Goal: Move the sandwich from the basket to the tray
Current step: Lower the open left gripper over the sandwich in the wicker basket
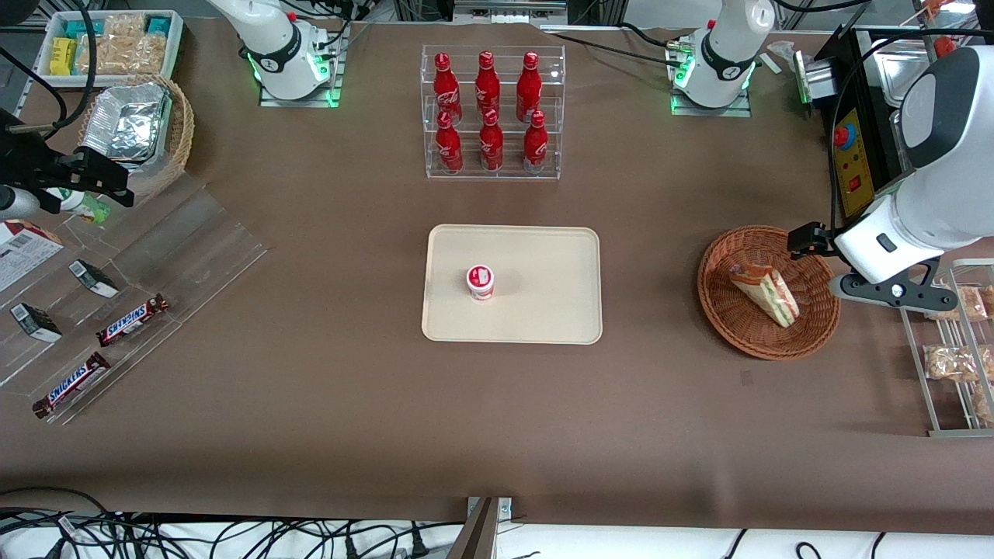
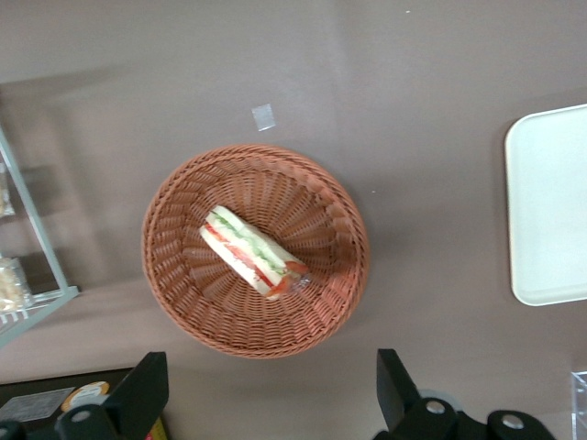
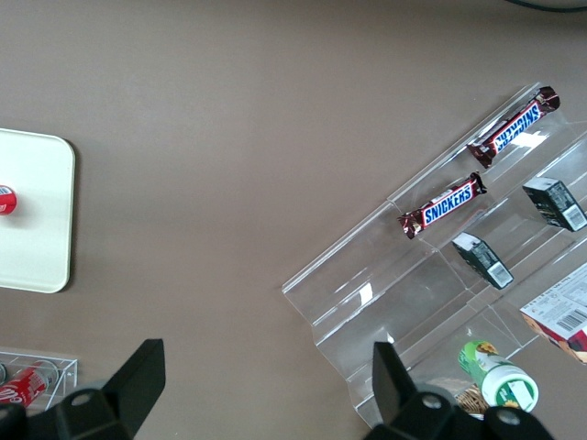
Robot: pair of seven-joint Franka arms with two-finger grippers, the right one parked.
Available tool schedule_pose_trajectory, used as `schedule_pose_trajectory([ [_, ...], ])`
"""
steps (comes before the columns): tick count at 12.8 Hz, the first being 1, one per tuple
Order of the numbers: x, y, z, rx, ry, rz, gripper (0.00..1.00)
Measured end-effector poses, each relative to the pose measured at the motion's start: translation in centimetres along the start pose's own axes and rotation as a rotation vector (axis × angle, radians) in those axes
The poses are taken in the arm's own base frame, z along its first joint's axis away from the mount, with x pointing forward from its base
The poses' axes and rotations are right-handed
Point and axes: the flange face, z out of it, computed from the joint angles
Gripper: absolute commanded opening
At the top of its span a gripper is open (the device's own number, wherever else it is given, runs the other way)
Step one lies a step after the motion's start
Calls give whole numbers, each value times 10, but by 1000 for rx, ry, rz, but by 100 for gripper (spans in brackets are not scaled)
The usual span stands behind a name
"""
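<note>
The sandwich [image 1: 765, 293], a wedge with green and red filling, lies in the round reddish-brown basket [image 1: 730, 318] toward the working arm's end of the table. The cream tray [image 1: 543, 310] lies flat at the table's middle, with a small red-and-white cup [image 1: 481, 281] standing on it. My gripper [image 1: 811, 239] hangs above the basket's rim, on the side away from the tray, open and empty. In the left wrist view the sandwich [image 2: 255, 251] lies in the basket [image 2: 183, 275], the gripper [image 2: 271, 403] is spread wide above the table just outside the rim, and a tray edge [image 2: 550, 220] shows.
A clear rack of red bottles [image 1: 491, 112] stands farther from the front camera than the tray. A metal rack with snack packs [image 1: 955, 349] and a black control box [image 1: 854, 155] flank the basket. A clear stand with Snickers bars [image 1: 132, 319], a tan basket [image 1: 140, 132] and a white bin [image 1: 109, 43] lie toward the parked arm's end.
</note>
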Motion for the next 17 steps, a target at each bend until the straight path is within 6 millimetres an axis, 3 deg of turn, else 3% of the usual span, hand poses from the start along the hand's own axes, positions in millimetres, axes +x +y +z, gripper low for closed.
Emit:
schedule_pose_trajectory([
  [7, 2, -4, 6, -5, -12, -12, 100],
  [9, 8, -23, 27, -8, -46, -94, 100],
  [13, 17, -81, 79, -16, -81, -370, 100],
  [17, 28, -78, 156, -12, -50, -665, 100],
])
